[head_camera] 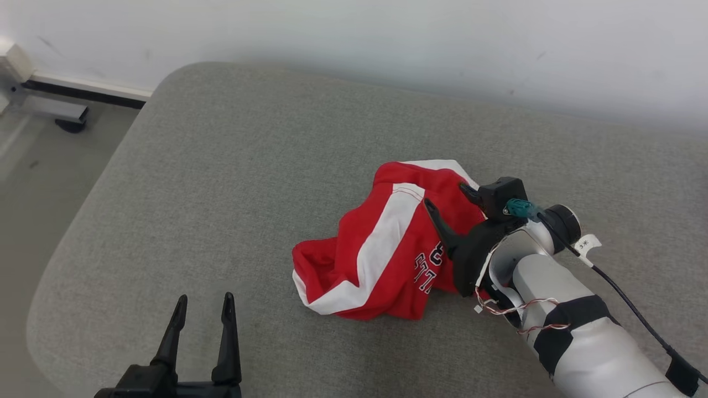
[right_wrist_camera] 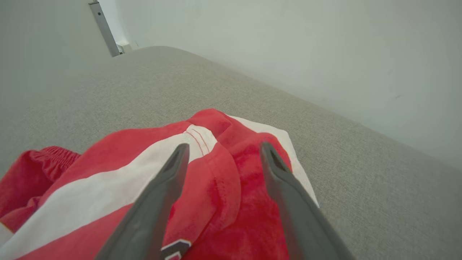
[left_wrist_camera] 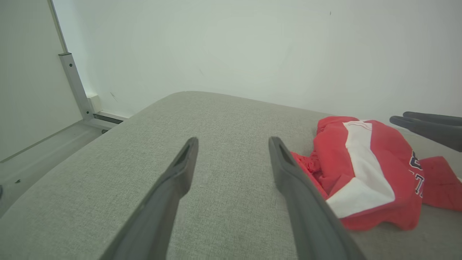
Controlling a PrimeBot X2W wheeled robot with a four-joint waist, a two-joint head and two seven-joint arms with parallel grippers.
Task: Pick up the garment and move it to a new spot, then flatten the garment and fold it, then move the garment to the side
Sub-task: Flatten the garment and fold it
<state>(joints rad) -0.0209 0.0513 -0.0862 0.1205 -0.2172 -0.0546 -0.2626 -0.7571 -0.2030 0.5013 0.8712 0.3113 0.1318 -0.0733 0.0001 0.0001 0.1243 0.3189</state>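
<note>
Both grippers are gaping empty, the right gripper hovering over the crumpled red-and-white cloth garment on the grey fabric cushion (presumably lining up a pinch), the left gripper idling aside.

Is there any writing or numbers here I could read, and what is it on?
Lettering on the red and white garment: dark letters with white outlines, crumpled and partly hidden behind the right gripper; no whole word can be read.
White tag on the black cable: small dark marks, too small to read.
No other writing can be made out.
</note>
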